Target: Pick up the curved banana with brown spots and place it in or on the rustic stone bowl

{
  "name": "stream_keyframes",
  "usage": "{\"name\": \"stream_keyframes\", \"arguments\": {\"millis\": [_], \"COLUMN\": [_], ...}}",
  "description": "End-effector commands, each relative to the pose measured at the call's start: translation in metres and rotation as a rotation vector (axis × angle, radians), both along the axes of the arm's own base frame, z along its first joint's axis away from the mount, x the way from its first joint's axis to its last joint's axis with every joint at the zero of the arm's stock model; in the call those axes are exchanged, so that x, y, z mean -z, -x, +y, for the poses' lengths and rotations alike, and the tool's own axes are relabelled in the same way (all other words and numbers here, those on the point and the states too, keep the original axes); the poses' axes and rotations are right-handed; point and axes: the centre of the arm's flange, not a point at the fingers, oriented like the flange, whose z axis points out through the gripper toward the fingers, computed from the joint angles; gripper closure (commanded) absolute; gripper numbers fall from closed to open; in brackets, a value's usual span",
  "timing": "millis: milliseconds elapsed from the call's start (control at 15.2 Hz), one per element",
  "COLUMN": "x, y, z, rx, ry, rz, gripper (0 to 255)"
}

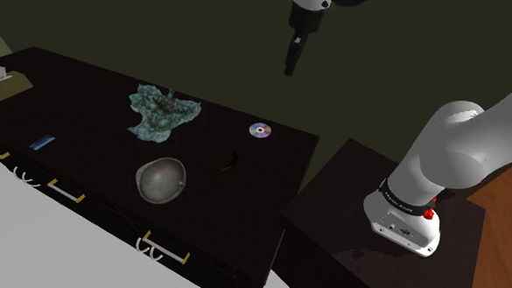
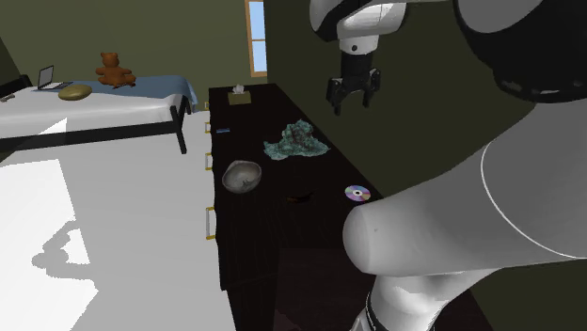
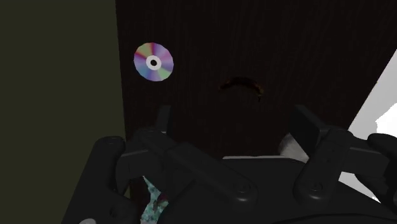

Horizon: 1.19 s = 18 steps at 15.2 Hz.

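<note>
Beside the disc (image 1: 260,130) on the dark dresser (image 1: 86,101), the banana (image 3: 242,84) lies as a thin dark curve. The wrist view picks out its brown end. The grey bowl (image 1: 162,180) sits farther from the disc. Above the disc hangs the gripper (image 2: 352,102), fingers spread apart, clasping nothing.

The white arm (image 1: 460,158) reaches up high, its jaws (all black) apart and pointing downward.

Bedroom — bed (image 2: 103,113) with teddy bear (image 2: 112,68), laptop (image 2: 44,77); dark dresser (image 2: 254,235), tissue box (image 2: 240,94) on top, window (image 2: 256,38) behind.
</note>
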Motion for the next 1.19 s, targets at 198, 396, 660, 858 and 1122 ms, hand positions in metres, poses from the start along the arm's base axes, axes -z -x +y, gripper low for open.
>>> {"name": "stream_keyframes", "arguments": {"millis": [198, 396, 660, 858, 1122], "x": [0.058, 0.091, 0.136, 0.170, 0.216], "y": [-0.035, -0.053, -0.076, -0.090, -0.108], "z": [0.016, 0.028, 0.045, 0.059, 0.080], "rx": [-0.120, -0.191, -0.286, -0.357, -0.451], "ry": [0.007, 0.011, 0.017, 0.021, 0.027], "rz": [0.018, 0.031, 0.047, 0.059, 0.075], "gripper": [0, 0, 0, 0, 0]}}
